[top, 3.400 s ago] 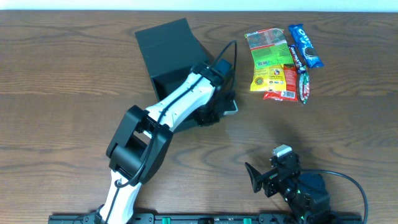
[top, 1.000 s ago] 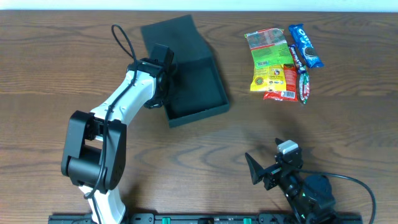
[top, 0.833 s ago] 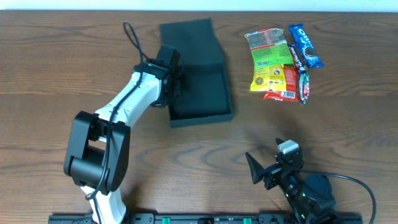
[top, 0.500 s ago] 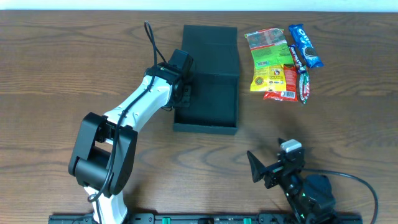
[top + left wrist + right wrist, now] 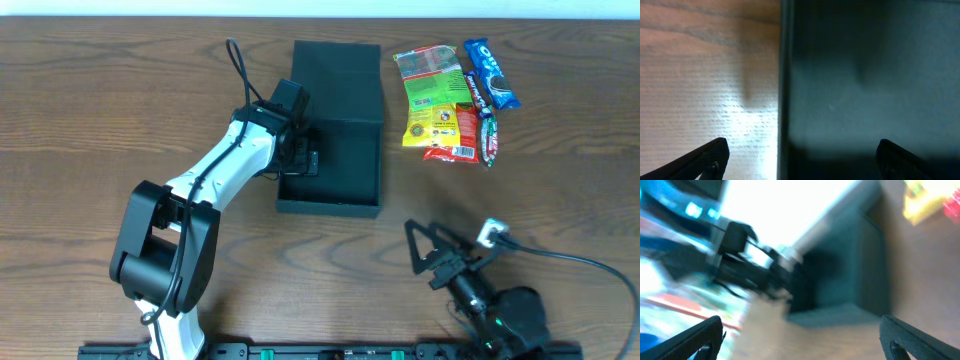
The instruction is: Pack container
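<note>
- The box [image 5: 338, 150] sits in the upper middle of the overhead view. Its lid flap lies open toward the top edge and its dark tray looks empty.
- The left gripper [image 5: 303, 160] is at the box's left wall. In the left wrist view its jaws stand spread, one tip over the table [image 5: 100, 120] and one over the tray floor, with the wall edge between them and not pinched.
- The right gripper [image 5: 430, 255] hangs at the lower right of the overhead view, well apart from the box. Its jaws are wide and hold nothing, and its own camera view is blurred.
- The snack packets [image 5: 450, 100] lie in a loose cluster at the upper right, just beside the box and none inside it.
- Judged from this, the box is placed and opened, and the filling itself has not begun.
- The next move likely calls for the left gripper to lift clear of the wall without nudging the box.
- One gripper must then reach a packet, pinch its edge and carry it over the open tray.
</note>
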Available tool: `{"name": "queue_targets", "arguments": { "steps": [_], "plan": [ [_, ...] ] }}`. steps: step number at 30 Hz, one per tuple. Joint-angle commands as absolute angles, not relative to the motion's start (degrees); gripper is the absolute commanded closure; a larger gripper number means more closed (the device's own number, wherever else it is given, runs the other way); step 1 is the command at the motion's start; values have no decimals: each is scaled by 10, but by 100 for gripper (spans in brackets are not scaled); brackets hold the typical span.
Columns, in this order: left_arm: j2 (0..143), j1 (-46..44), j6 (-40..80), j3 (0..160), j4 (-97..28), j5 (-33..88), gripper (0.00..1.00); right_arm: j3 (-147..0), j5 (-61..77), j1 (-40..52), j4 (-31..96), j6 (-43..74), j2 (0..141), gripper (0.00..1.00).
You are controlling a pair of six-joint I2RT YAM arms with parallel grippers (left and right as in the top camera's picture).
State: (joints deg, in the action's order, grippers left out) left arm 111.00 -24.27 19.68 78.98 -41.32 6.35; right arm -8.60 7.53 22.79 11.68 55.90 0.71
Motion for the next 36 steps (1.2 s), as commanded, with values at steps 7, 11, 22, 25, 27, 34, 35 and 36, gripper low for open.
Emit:
{"name": "queue_targets", "arguments": {
  "steps": [7, 11, 22, 25, 27, 34, 35, 36],
  "plan": [
    [1080, -218, 208, 967, -456, 84, 5, -212, -32, 130, 66, 393, 102, 1],
    [1060, -195, 208, 1014, -436, 57, 5, -341, 4, 58, 130, 265, 273, 1],
    [1052, -139, 208, 1015, -435, 34, 5, -774, 35, -7, 295, -9, 819, 1],
    [1052, -139, 208, 1015, -434, 34, 5, -896, 55, -17, 317, -25, 970, 1],
    [1052, -139, 208, 1015, -435, 34, 5, -975, 76, -23, 330, -29, 1066, 1],
    [1052, -139, 208, 1015, -435, 34, 5, -1119, 75, -22, 416, -49, 1254, 1],
    [1052, -139, 208, 1015, -435, 34, 5, -1122, 75, -22, 416, -48, 1272, 1],
    [1052, -139, 208, 1015, -435, 34, 5, -1122, 76, -22, 414, -48, 1287, 1]
  ]
}}
